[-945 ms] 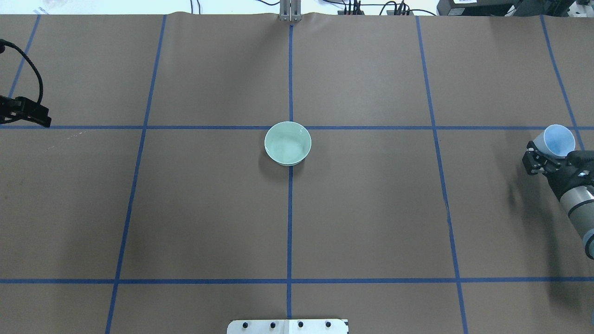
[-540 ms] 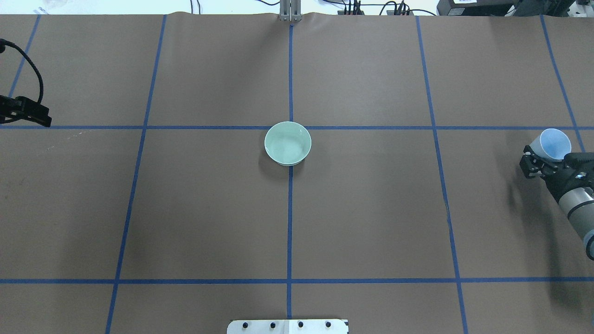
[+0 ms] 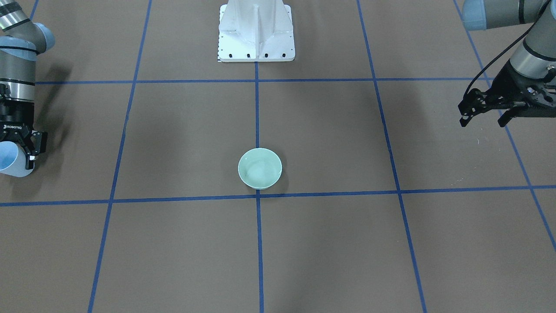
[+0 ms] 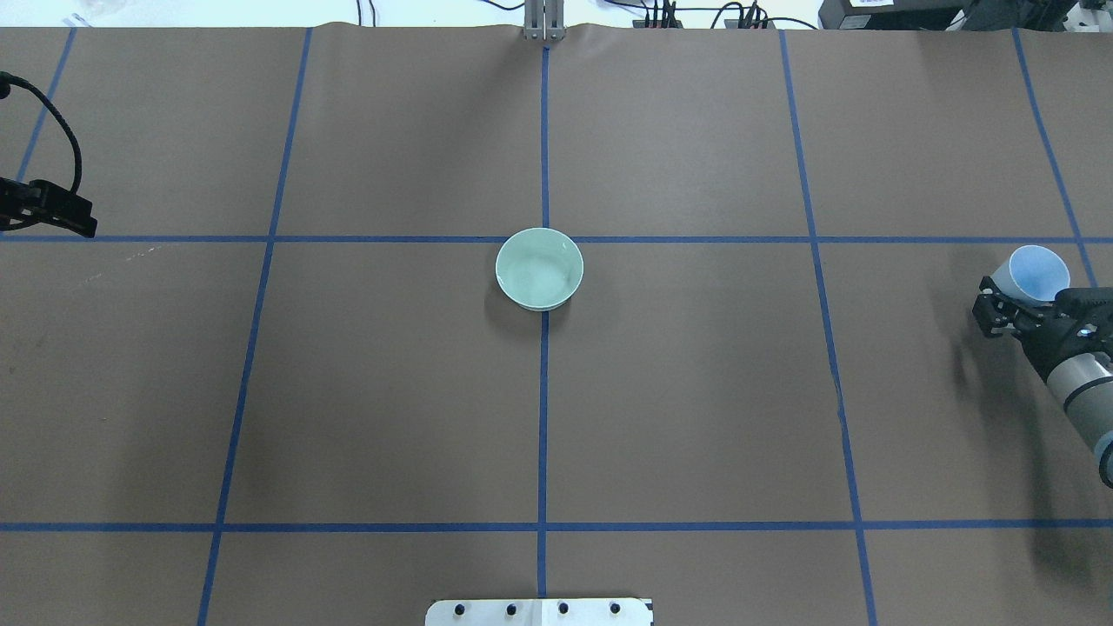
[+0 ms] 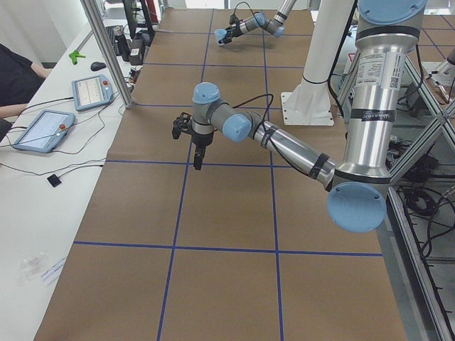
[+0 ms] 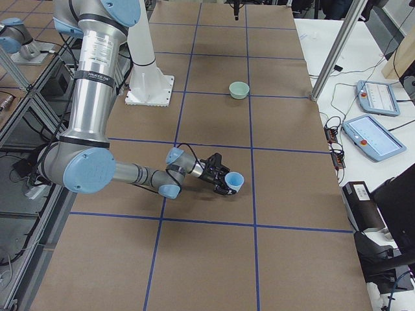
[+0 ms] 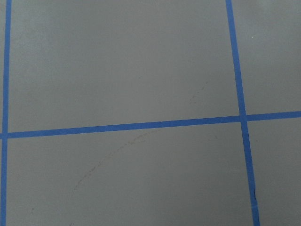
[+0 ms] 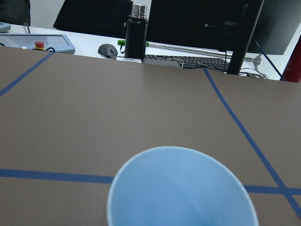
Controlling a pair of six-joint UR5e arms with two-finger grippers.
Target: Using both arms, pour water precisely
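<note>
A pale green bowl [image 4: 539,269] stands at the table's centre on a blue tape line; it also shows in the front view [image 3: 259,168] and the right side view [image 6: 239,89]. No water can be made out in it. My right gripper [image 4: 1016,303] is shut on a pale blue cup [image 4: 1035,271] at the table's far right, held tilted above the surface. The right wrist view looks into the cup [image 8: 183,188]; I see no water in it. My left gripper [image 3: 481,123] is open and empty at the far left, also in the overhead view [image 4: 61,213].
The white bolted pedestal [image 3: 256,34] stands at the robot's side of the table. Blue tape lines [image 4: 543,526] grid the brown table cover. Tablets [image 6: 373,136], a keyboard and a black bottle [image 8: 136,30] sit on desks beyond the table's edges.
My right gripper has moved the cup slightly back toward the robot and a little lower. The left gripper and the bowl have barely moved.
</note>
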